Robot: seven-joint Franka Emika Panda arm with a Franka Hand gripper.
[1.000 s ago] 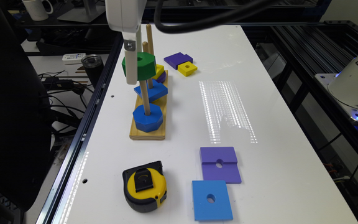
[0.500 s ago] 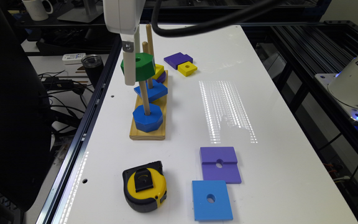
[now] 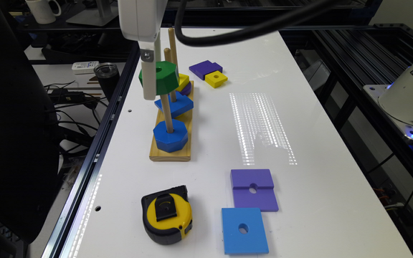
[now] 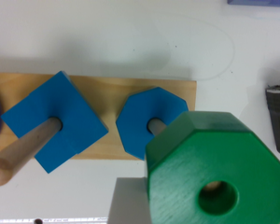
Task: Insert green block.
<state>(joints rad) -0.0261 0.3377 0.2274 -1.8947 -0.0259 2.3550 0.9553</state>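
Note:
The green block [image 3: 158, 77] is a dark-green octagon with a round centre hole. It hangs in my gripper [image 3: 160, 85], which is shut on it, with one white finger [image 3: 148, 77] against its side. It sits at the top of the nearest peg [image 3: 167, 114] of the wooden base [image 3: 170, 153]. In the wrist view, a sliver of tan peg tip shows inside the hole of the green block [image 4: 217, 175], and a grey finger [image 4: 127, 201] is beside it. Low on that same peg rests the blue octagonal block [image 3: 170, 135] [image 4: 147, 119].
A blue square block [image 3: 174, 104] sits on the middle peg, and yellow and purple blocks [image 3: 184, 83] on the far one. Loose on the table lie a tape measure [image 3: 167, 215], purple [image 3: 253, 190] and blue [image 3: 244, 231] squares, and purple [image 3: 203, 68] and yellow [image 3: 216, 79] pieces.
My gripper and the green block have shifted a little toward the exterior view's left, over the nearest peg. The blocks on the base have not moved.

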